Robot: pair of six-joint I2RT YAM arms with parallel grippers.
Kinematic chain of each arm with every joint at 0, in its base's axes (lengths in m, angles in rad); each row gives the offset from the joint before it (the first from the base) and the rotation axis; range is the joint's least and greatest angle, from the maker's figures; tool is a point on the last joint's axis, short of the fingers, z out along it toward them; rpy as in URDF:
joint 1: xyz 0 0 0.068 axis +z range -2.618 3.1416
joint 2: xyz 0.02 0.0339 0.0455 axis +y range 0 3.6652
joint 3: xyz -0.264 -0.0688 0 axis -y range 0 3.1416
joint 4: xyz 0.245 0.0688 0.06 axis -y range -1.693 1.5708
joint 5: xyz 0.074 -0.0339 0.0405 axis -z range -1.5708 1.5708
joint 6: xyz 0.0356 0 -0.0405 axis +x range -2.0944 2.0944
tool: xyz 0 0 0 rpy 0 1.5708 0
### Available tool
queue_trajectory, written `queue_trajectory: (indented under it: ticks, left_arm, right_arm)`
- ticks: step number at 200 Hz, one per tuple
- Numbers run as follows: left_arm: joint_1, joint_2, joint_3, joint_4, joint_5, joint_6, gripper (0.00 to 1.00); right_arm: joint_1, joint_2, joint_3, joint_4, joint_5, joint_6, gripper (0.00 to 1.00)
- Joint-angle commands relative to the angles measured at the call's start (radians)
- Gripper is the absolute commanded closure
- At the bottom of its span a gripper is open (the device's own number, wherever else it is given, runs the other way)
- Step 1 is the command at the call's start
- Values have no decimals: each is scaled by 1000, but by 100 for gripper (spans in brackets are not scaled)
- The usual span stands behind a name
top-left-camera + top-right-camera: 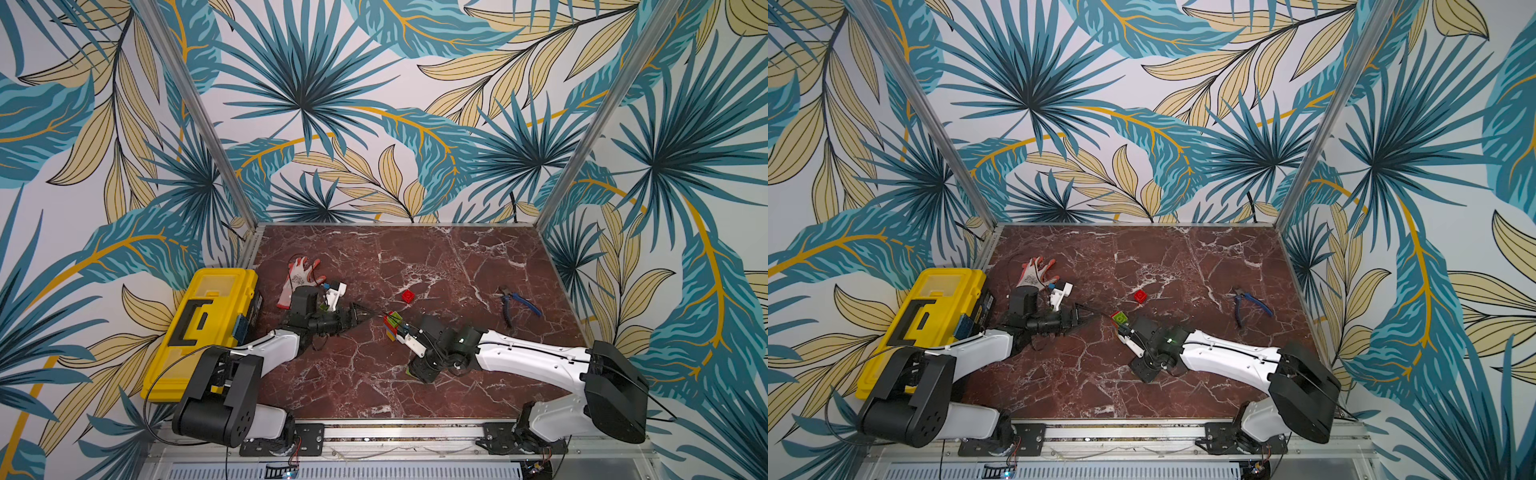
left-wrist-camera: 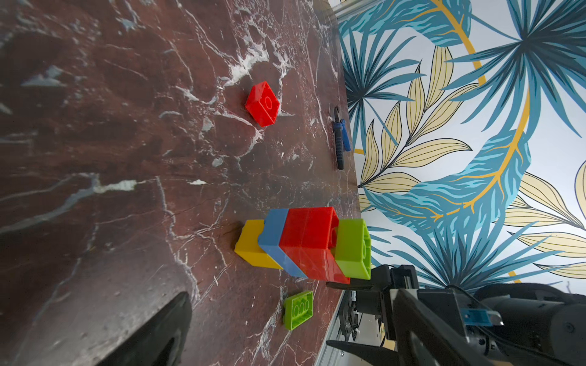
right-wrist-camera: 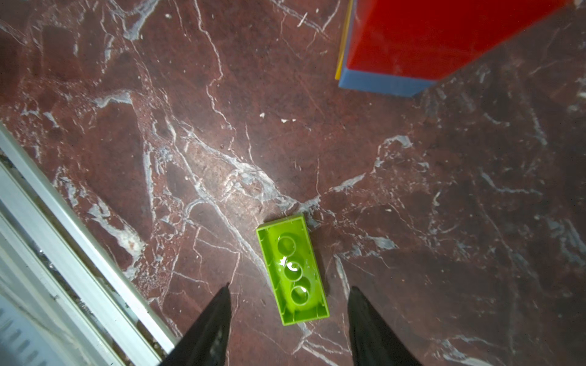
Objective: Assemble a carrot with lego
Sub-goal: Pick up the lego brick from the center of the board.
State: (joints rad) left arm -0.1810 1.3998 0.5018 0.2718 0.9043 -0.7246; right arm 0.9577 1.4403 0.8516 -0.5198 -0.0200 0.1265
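Observation:
The part-built carrot [image 2: 301, 244] stands upright on the marble table: a yellow brick at the bottom, then blue, two red, and a lime green brick on top. It shows in both top views [image 1: 392, 326] [image 1: 1121, 318]. A loose green lego brick [image 3: 293, 269] lies hollow side up in front of it. My right gripper [image 3: 290, 288] points down over this brick, open, with a finger on each side and a gap at both. A loose red brick [image 1: 407, 296] lies behind the stack. My left gripper [image 1: 372, 316] is open and empty, left of the stack.
A yellow toolbox [image 1: 203, 332] sits at the table's left edge, with a white and orange glove [image 1: 297, 280] behind the left arm. Blue-handled pliers [image 1: 519, 305] lie to the right. The metal front rail [image 3: 79, 240] runs close to the green brick.

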Motion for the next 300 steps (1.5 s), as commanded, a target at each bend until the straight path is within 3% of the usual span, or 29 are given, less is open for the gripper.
queue_trajectory:
  ticks: [1, 166, 217, 261, 300]
  left_arm:
    - [7, -1, -12, 13, -13, 18, 1]
    - [7, -39, -35, 32, -21, 9, 1]
    - [6, -39, -36, 31, -21, 11, 1]
    - [7, -40, -36, 32, -22, 8, 1]
    - [5, -35, -32, 31, -30, 8, 1]
  right_arm:
    - [8, 6, -42, 57, 18, 13, 44]
    - [49, 176, -51, 89, 48, 104, 56]
    - [59, 172, -36, 51, 81, 123, 76]
    - [59, 141, 43, -75, 62, 104, 80]
    - [60, 5, 211, -312, 54, 85, 80]
